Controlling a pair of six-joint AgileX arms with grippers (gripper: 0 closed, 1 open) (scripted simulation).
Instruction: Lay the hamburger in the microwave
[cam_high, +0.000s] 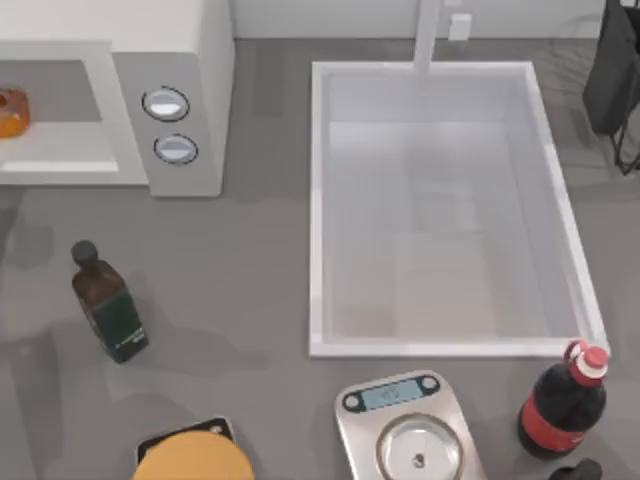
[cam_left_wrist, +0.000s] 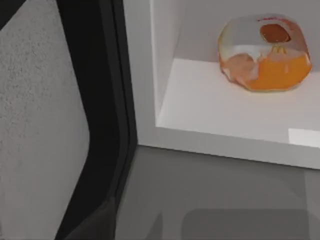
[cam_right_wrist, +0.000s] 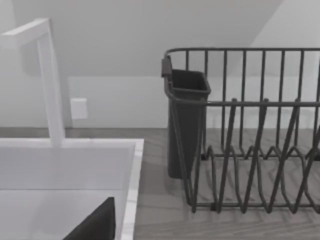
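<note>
The hamburger (cam_left_wrist: 265, 52), a small orange-brown bun with a paler patch, lies on the white floor of the microwave's cavity with nothing touching it. In the top view it sits at the far left edge (cam_high: 10, 112), inside the microwave (cam_high: 200, 60), whose two silvery knobs (cam_high: 166, 103) face the front. The microwave's door (cam_left_wrist: 107, 125), black-framed, stands open beside the cavity. A dark part of my left gripper (cam_left_wrist: 95, 225) sits just outside the opening, apart from the hamburger. A dark part of my right gripper (cam_right_wrist: 97, 225) shows in front of the sink's right side.
A white sink (cam_high: 318, 200) with a faucet (cam_high: 428, 35) fills the middle. A dark bottle (cam_high: 108, 305) stands at left and a cola bottle (cam_high: 562, 405) at front right. A scale (cam_high: 405, 435) and a yellow-orange dome (cam_high: 195, 460) are at the front. A dish rack (cam_right_wrist: 250, 150) is at back right.
</note>
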